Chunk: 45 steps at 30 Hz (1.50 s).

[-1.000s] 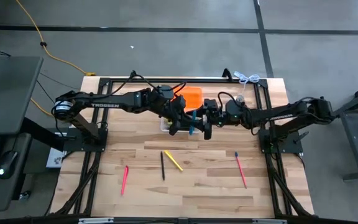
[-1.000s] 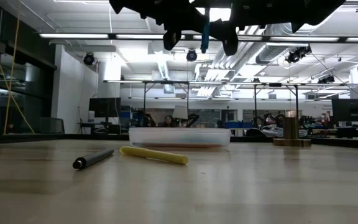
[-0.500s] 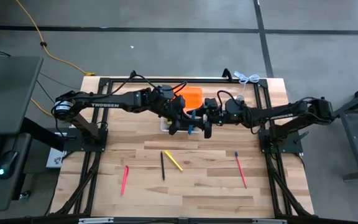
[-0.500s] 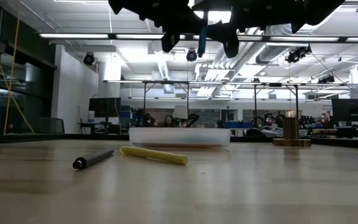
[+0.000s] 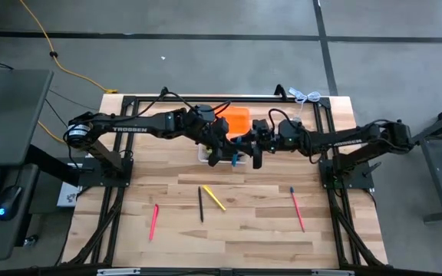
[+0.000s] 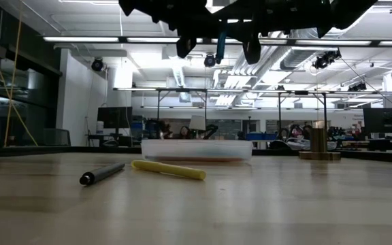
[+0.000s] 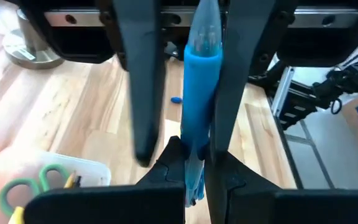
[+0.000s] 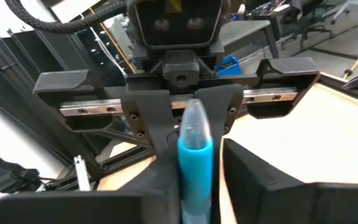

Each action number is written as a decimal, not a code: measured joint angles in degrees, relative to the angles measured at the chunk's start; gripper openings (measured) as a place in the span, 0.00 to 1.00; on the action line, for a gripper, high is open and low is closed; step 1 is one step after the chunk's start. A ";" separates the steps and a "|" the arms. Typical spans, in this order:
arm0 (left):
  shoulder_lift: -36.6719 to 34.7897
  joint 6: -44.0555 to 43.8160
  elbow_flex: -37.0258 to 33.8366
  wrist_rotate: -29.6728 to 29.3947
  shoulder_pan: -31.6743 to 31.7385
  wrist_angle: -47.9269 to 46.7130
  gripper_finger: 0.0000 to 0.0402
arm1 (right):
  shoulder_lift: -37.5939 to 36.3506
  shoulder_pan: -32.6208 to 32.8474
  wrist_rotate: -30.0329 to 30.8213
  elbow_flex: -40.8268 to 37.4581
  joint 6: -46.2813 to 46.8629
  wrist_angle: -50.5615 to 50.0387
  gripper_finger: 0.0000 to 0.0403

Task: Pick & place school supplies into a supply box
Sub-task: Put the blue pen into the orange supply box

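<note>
Your wooden table (image 5: 267, 230) carries both arms meeting over its far middle, above the clear supply box (image 6: 196, 149). Just behind them lies the orange rectangular piece (image 5: 237, 118), touching or nearly touching the box; you cannot tell which. The left gripper (image 5: 222, 152) and the right gripper (image 5: 253, 150) face each other, raised well off the table, with the blue marker (image 7: 201, 93) between them. In the right wrist view, your right gripper is pinching that marker; in the left wrist view, the left gripper's fingers (image 7: 145, 81) are gripping it. Green-handled scissors (image 7: 27, 183) already lie inside the box. Nearer the front edge, well apart from the box, lie a black pen (image 5: 201, 203) and a yellow marker (image 5: 214, 198) side by side, a pink pen (image 5: 153, 221) to the left, and a red pen (image 5: 296, 208) to the right. A brass bell (image 6: 318, 143) stands right of the box.
</note>
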 joint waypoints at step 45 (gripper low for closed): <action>0.00 -0.91 0.00 -0.91 2.50 -2.23 0.41 | -8.83 -0.02 3.16 -0.07 -6.20 -10.29 0.04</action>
